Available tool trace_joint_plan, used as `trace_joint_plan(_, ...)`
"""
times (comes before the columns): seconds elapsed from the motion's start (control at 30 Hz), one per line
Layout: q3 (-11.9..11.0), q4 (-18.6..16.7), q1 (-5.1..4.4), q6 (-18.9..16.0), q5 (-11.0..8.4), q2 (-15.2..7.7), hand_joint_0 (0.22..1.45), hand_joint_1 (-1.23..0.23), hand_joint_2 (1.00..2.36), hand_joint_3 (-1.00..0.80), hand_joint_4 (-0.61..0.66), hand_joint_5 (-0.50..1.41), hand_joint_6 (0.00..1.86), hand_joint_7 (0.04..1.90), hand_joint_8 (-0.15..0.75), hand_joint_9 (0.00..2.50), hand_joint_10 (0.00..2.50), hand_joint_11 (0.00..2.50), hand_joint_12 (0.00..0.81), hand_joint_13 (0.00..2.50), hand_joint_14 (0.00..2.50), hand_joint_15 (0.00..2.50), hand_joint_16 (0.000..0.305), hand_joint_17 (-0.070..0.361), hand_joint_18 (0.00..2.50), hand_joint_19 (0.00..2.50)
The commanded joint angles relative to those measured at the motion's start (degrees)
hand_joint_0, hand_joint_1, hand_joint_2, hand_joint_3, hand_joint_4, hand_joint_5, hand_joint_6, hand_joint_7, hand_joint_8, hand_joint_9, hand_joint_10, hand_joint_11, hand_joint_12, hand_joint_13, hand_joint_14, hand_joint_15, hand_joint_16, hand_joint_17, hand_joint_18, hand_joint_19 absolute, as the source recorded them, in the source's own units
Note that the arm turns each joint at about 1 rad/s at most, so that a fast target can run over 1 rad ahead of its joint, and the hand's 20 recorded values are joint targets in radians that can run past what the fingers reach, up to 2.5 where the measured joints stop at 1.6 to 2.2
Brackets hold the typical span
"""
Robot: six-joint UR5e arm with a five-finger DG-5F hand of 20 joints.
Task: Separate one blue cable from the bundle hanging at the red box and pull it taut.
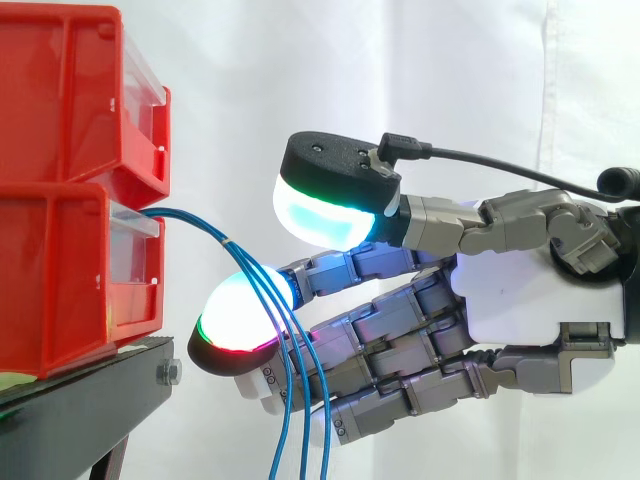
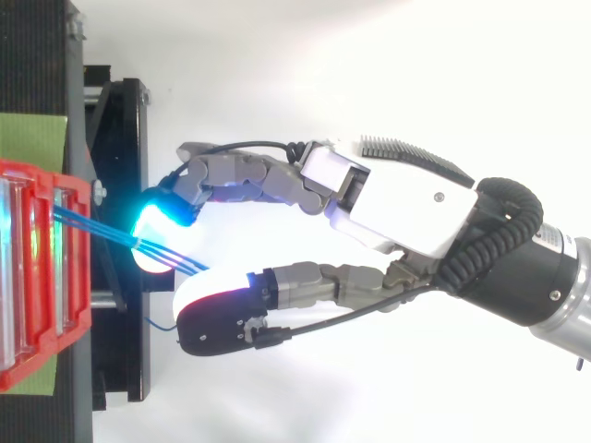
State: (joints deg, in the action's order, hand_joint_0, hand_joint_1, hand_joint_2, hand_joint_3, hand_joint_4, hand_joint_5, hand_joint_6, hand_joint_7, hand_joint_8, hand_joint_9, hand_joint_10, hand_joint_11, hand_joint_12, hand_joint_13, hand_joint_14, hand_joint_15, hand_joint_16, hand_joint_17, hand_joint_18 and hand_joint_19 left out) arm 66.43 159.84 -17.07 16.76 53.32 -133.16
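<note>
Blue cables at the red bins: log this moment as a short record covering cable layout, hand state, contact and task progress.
cables: several blue cables leave the lower red bin together, then hang down as loose strands
hand: the hand is open, fingers extended toward the strands
thumb: its pad is above the strands, apart from them
contact: one fingertip sits at the strands; touching cannot be told
separation: no strand pinched or pulled aside yet
support: bins stand on a black stand

Robotics lab test rig: white curtain backdrop, stacked red storage bins on a black stand, robot hand with glowing sensor pads.
</note>
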Motion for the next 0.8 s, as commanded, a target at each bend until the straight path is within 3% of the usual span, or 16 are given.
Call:
trace_joint_plan(0.0,-0.07,0.03,0.02,-0.41,0.03,0.00,0.60,-0.57,1.00,-0.47,0.28,-0.15,0.50,1.01,0.270,0.52,0.01,0.17,0.260,0.23,0.00,0.00,0.036,0.080,0.33,0.29)
trace_joint_plan(0.23,0.02,0.21,0.28,-2.08,0.12,0.00,0.60,-0.57,1.00,-0.47,0.28,-0.15,0.50,1.01,0.271,0.52,0.01,0.17,0.260,0.23,0.00,0.00,0.036,0.080,0.33,0.29)
trace_joint_plan(0.47,0.02,2.76,1.08,-4.89,0.21,0.00,0.60,-0.57,1.00,-0.47,0.28,-0.15,0.50,1.01,0.273,0.53,0.01,0.17,0.259,0.23,0.00,0.00,0.036,0.080,0.33,0.29)
trace_joint_plan(0.77,0.02,3.02,1.51,-4.98,1.26,-0.09,0.60,-0.57,1.00,-0.47,0.28,-0.15,0.50,1.01,0.271,0.53,0.01,0.18,0.258,0.23,0.00,0.00,0.035,0.079,0.33,0.29)
